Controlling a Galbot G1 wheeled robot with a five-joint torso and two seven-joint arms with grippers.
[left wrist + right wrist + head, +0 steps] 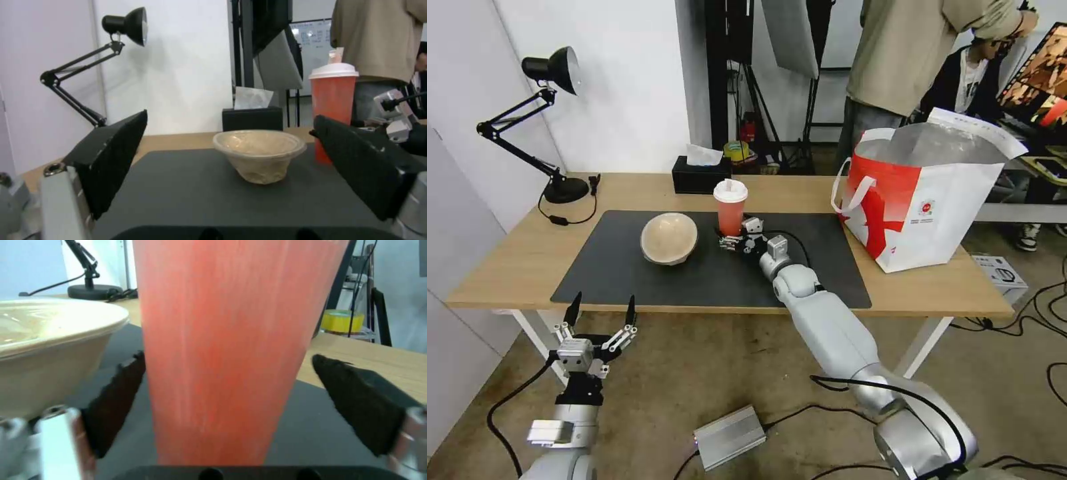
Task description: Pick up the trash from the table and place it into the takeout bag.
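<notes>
Right hand [731, 240] is out over the dark grey mat [627, 273], at the base of the red drink cup [730, 208]. Wrist cam: black fingers [118, 400] spread on either side of the cup [222, 340], a gap visible at the far-side finger, so released, not clamping.

Cup stands upright on the mat, white lid on, near tabletop centre. Beige bowl [669, 237] sits at the cup's 9 o'clock, close but apart, also on the mat. In the head view it's tilted with the opening facing the camera; in the left wrist view [259, 155] it reads as rim-up.

Takeout bag [920, 193] stands open at the cup's 3 o'clock, well apart, off the mat on the tabletop [514, 253] right end, foil lining showing, white handle on its near-left side.

Left hand [599, 319] hangs above tabletop height and in front of the tabletop's near edge, at roughly 7 o'clock from the bowl, fingers spread wide, released, holding nothing. Its cam looks across the mat at bowl and cup [333, 110].

Black tissue box [700, 175] at the cup's 11 o'clock on the far edge. Black desk lamp [554, 120] at the far-left corner.
</notes>
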